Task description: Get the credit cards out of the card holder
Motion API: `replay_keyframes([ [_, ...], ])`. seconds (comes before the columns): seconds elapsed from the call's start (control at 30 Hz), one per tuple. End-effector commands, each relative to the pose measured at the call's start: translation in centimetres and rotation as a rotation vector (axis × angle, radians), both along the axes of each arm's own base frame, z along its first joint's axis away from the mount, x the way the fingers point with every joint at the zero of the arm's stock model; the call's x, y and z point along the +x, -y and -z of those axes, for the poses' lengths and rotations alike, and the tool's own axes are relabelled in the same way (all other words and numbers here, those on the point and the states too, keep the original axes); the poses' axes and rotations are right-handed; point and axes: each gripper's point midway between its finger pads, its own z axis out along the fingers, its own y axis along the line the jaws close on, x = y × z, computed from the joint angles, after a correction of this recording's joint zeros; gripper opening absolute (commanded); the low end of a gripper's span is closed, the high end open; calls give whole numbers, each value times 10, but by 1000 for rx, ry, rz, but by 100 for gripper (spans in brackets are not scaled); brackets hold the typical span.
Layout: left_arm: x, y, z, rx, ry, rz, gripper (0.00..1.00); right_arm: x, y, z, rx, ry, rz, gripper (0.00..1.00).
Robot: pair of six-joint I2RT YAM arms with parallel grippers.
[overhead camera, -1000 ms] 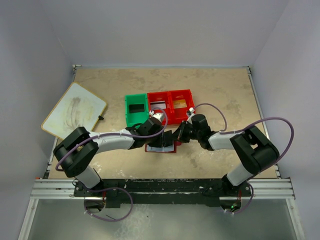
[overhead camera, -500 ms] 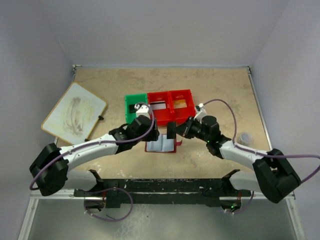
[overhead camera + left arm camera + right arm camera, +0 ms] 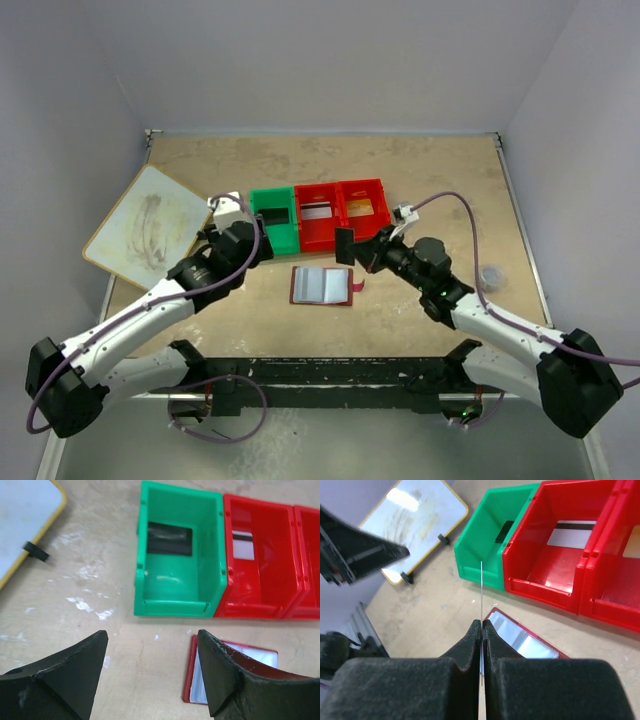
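The card holder (image 3: 322,286) lies open and flat on the worktop (image 3: 420,170), just in front of the row of bins, pale sleeves facing up and its small red tab (image 3: 358,288) sticking out on the right; neither arm is touching it.

The right jaws are pressed tight together on a thin card (image 3: 345,245), which looks dark from above; it stands upright on edge, lifted clear of the worktop, above the holder's right end and in front of the middle red bin (image 3: 318,232); from the right wrist it shows only as a fine line (image 3: 481,587) rising from between the black fingers (image 3: 465,645).

The left jaws stand wide apart with nothing between them; the two dark fingers (image 3: 65,680) frame bare worktop, hovering in front of the green bin (image 3: 273,236) and to the left of the holder.

A black card (image 3: 170,538) lies flat on the floor of the green bin; a silver-grey card (image 3: 243,544) lies in the middle red bin; a gold-brown card (image 3: 362,208) lies in the right red bin (image 3: 365,232). A white board (image 3: 148,222) with a yellow rim rests at the far left; a small grey round object (image 3: 490,275) sits well apart on the right.
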Motion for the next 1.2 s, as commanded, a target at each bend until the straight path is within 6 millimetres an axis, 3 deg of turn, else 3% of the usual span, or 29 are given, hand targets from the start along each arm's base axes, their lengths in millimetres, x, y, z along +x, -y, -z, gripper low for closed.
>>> replay_keyframes([
  [0.0, 2, -43, -30, 103, 65, -160, 70, 1, -19, -35, -112, 205, -17, 0],
  [0.1, -4, -72, -43, 138, 110, -278, 71, -2, -38, -40, -245, 297, -31, 0],
  [0.27, -6, -103, -62, 154, 156, -367, 75, 8, -51, -43, -400, 372, -55, 0],
  [0.53, 10, -164, -42, 49, 37, -459, 78, 8, -64, -67, -528, 604, -147, 0],
  [0.77, -2, -168, -41, 49, 41, -396, 78, 33, -83, -72, -662, 688, -179, 0],
  [0.97, -5, -164, -56, 36, 117, -358, 78, 59, -129, -47, -757, 670, -303, 0],
  [1.1, -15, -184, -71, 63, 163, -465, 78, 81, -151, -28, -844, 621, -349, 0],
  [1.17, -20, -187, -77, 57, 192, -484, 78, 91, -161, -30, -854, 612, -352, 0],
])
